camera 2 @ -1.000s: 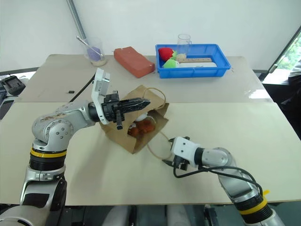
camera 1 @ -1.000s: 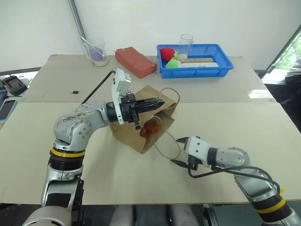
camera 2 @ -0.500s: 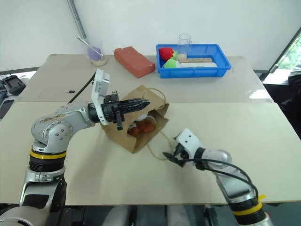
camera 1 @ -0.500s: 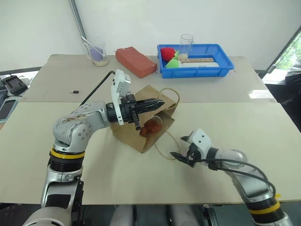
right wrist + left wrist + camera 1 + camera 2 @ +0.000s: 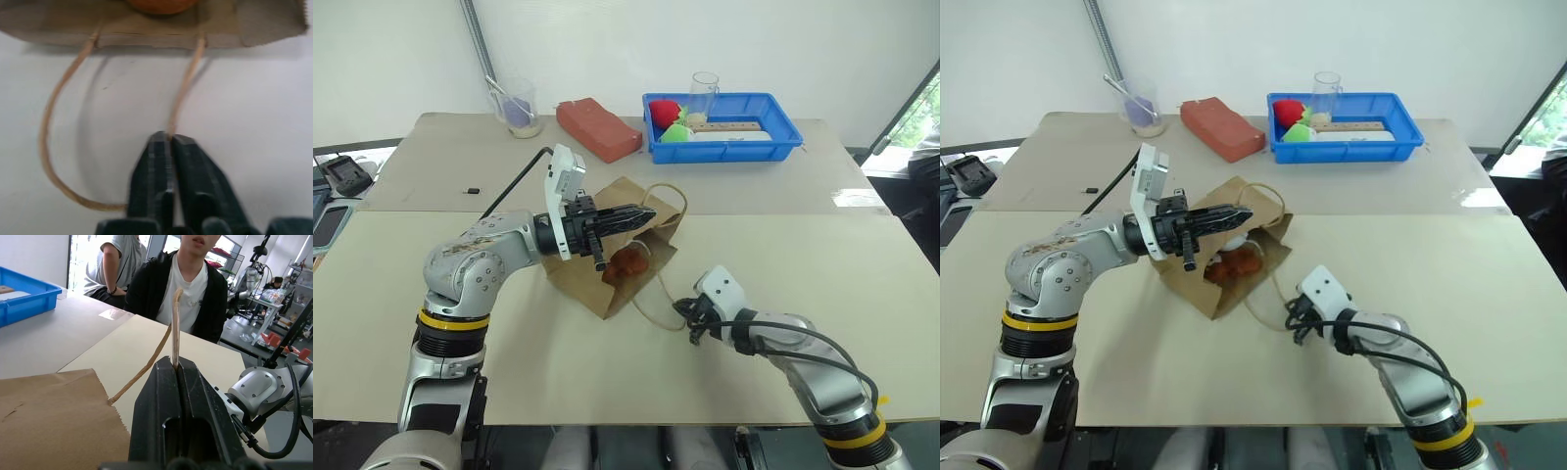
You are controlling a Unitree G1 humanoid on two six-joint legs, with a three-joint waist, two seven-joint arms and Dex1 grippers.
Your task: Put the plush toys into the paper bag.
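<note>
a brown kraft paper bag [image 5: 607, 264] lies on its side at the centre of the head views, on a beige table [image 5: 803, 264], its mouth facing lower right. a brown plush toy [image 5: 628, 264] sits just inside the mouth; in the right eye view a bit of white shows beside it, too small to identify. the bag has two thin beige cord handles. the left gripper [image 5: 646, 213], reaching in from centre left, has its fingers pressed together on the upper handle [image 5: 668, 192], holding the upper edge of the bag up. the left wrist view shows what the head views cannot: the cord [image 5: 174, 328] pinched upright between the black fingers, and people seated past the table. at lower right of centre, the right gripper [image 5: 683, 311] is closed on the lower handle [image 5: 658, 304], which loops over the table. the right wrist view shows that cord [image 5: 183, 93] running into the closed fingertips. at upper right, a blue tray [image 5: 773, 142].
</note>
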